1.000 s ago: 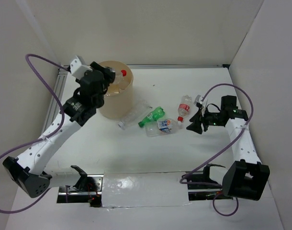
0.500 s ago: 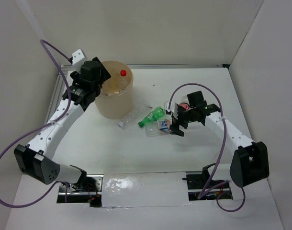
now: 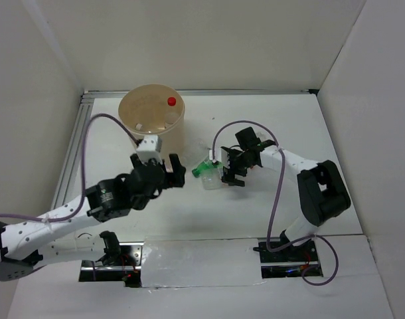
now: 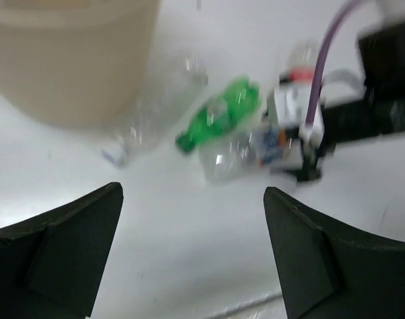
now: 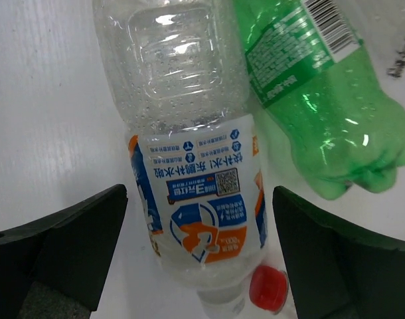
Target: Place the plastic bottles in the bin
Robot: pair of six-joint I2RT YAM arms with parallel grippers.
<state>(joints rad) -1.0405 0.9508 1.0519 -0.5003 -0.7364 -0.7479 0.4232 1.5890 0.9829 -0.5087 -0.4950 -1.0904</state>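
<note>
Beige first: spotting bin at 11 o'clock on table, red cap showing inside. Watching right gripper hovering with fingers spread wide, straddling clear labelled bottle, not gripping it. Seeing green bottle touching it at 11 o'clock. Catching left gripper at bin's 5 o'clock, fingers gaping, holding nothing. Noting another clear bottle lying just beside bin.

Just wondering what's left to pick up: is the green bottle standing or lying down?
Lying down. The green bottle rests on its side on the table, beside a clear bottle.
</note>
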